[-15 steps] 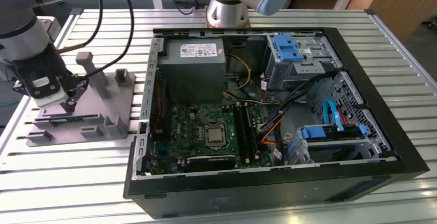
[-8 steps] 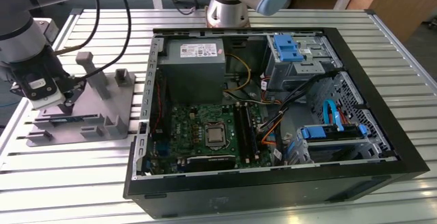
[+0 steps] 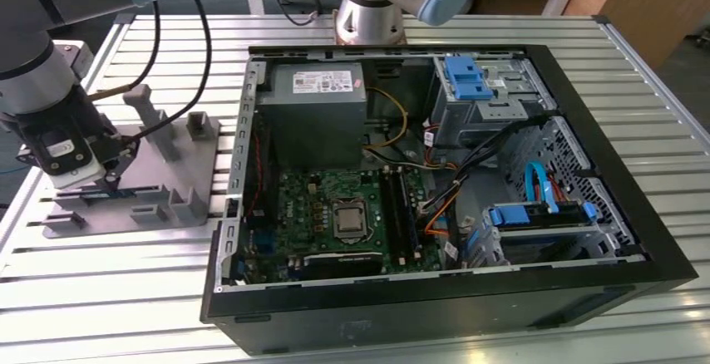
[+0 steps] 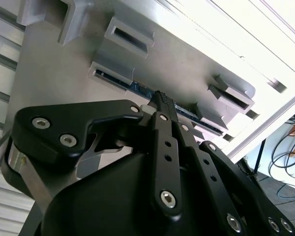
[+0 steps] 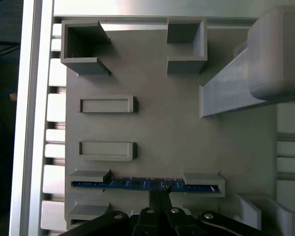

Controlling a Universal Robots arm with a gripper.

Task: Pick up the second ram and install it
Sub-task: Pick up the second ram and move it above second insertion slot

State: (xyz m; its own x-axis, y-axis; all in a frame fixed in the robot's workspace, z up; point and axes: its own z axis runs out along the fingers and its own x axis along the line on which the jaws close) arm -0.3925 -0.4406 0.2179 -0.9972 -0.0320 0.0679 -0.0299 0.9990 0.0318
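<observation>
Ram (image 5: pixel 137 183), a thin dark blue strip, stood on its long edge in the second slot from the front of a grey holder (image 5: pixel 162 132). Both of its ends sat inside raised end blocks and only the middle of its upper edge was bare. In the exterior view the holder lay on the slatted metal worktop (image 3: pixel 444 31) at that view's left, just beside an open computer case (image 3: pixel 621 239). The green motherboard (image 3: pixel 322 206) lay flat inside the case, well apart from the ram.

The hand (image 5: pixel 160 192) was directly over the holder. Its two black fingers (image 4: pixel 162 101) were drawn almost together, with their tips on the ram's upper edge at about mid-length. It appeared to be pinching the ram there, with the ram seated in its slot and not lifted.

The ram would likely be very light and stiff along its length. It would also be thin enough to twist or crack if gripped off-centre or pried sideways. Its flat faces looked smooth, so a firm pinch across them seemed needed. The bare middle of the top edge looked the only sound place to take hold, since the end blocks covered the rest. The lower contact edge was hidden in the slot.
</observation>
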